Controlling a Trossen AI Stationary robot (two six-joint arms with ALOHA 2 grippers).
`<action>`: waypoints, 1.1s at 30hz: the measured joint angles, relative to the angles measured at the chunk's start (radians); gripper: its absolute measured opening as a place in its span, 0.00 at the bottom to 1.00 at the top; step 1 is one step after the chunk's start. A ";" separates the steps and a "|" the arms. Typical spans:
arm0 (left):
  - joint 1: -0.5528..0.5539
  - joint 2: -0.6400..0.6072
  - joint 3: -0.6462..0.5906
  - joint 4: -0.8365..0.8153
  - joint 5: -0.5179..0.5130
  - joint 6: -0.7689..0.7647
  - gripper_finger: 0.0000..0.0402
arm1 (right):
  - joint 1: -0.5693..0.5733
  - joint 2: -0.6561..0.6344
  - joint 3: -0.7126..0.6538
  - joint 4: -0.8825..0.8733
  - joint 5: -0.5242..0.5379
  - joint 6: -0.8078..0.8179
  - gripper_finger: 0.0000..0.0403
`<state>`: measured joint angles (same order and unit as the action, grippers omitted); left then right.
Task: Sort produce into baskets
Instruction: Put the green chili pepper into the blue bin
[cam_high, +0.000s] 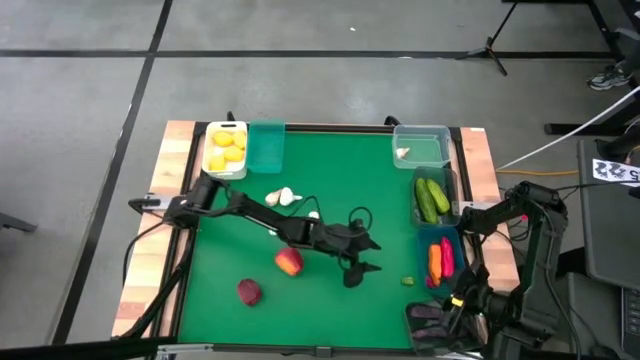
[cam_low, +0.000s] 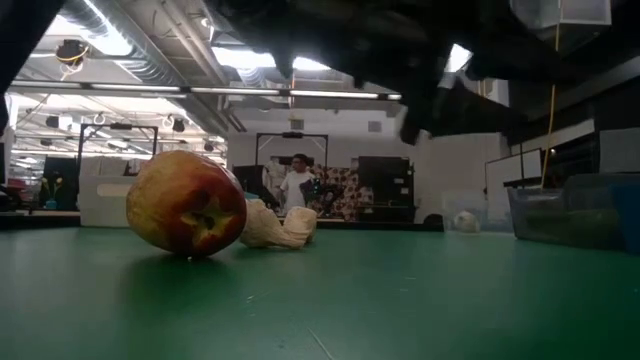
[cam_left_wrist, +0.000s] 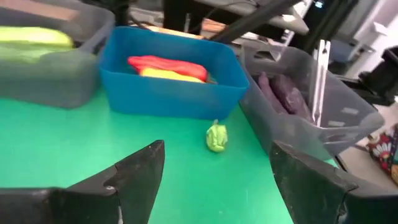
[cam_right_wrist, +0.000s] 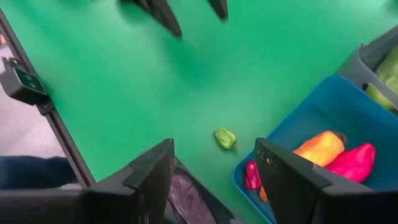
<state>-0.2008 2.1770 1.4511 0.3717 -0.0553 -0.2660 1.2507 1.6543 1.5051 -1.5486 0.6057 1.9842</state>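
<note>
Produce scrap (cam_left_wrist: 216, 137), green, near blue basket (cam_left_wrist: 171, 84); no readable labels. Left hand (cam_high: 357, 268) spread wide, empty.

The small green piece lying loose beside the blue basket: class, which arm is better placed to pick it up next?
Probably the right. The right gripper hangs open over the mat facing the small green piece near the blue basket. The left gripper, also open, is farther from it.

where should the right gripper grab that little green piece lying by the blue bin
Grip the small green piece across its middle, coming straight down from above. It lies loose on the green mat a little off the blue bin, so an open right gripper could likely straddle it, one finger to either side, clear of the bin wall.
</note>
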 joint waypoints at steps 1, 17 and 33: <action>0.000 0.017 0.020 0.002 0.005 0.012 0.69 | 0.000 0.000 0.000 -0.001 0.012 0.000 0.56; -0.070 -0.274 0.084 -0.608 0.007 -0.038 0.24 | -0.440 -0.004 -0.001 0.023 -0.439 -0.501 0.03; -0.339 -0.667 0.077 -0.872 -0.363 -0.020 0.07 | -0.669 0.030 -0.044 0.162 -0.702 -0.853 0.00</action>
<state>-0.5402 1.5102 1.5279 -0.5000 -0.4179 -0.2855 0.5816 1.6843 1.4615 -1.3867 -0.0960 1.1310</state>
